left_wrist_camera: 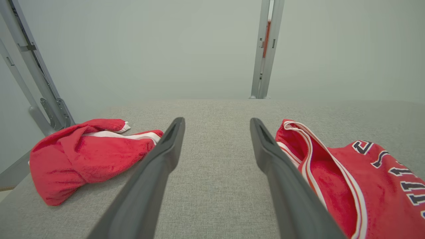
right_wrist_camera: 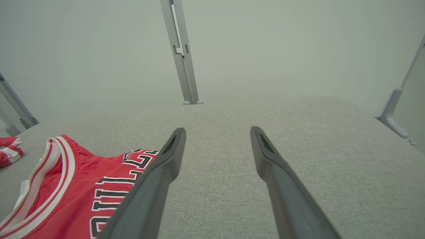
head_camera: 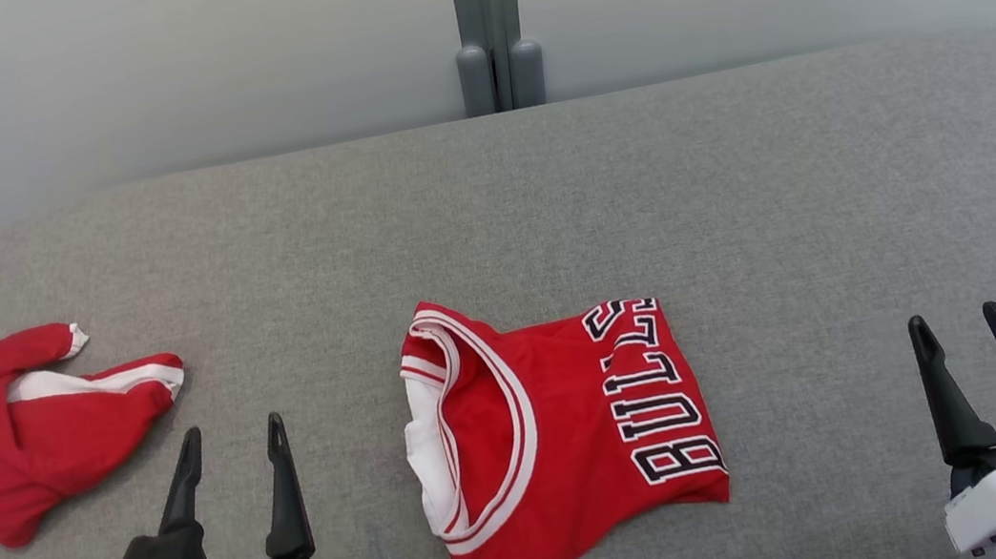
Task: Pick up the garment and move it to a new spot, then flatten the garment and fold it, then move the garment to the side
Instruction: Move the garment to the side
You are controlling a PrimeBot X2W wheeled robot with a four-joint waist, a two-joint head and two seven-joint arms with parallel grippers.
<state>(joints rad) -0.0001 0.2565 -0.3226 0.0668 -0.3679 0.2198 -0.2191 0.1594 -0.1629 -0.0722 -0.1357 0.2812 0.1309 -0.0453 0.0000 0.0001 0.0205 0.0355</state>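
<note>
Nearest to us, the left hand (head_camera: 232,428) sits low on its side of the desk (head_camera: 784,184), its two dark fingers (left_wrist_camera: 159,166) spread wide with nothing between them but bare grey cloth. Over on the other side, the right hand (head_camera: 955,315) matches it: jaws as wide apart, gripping nothing, tips pointing away across the desk.

Between the two hands lies the jersey (head_camera: 566,434). It is red with white and dark trim, folded into a compact, roughly square bundle in the middle of the desk. Its neck opening faces the left hand, and the black letters BULLS run sideways along the edge nearer the right hand. Neither hand touches it. The left hand is the closer one, with a strip of bare desk in between, and the right hand is well apart from it.

Out past the left hand, near the desk's left edge, is a second red garment (head_camera: 27,428) with white stripes, bunched up in a loose heap well apart from the jersey.

Further back the grey desk runs bare to its rounded far edge. Behind that edge a grey post (head_camera: 488,21) stands upright against a pale wall (head_camera: 144,76).
</note>
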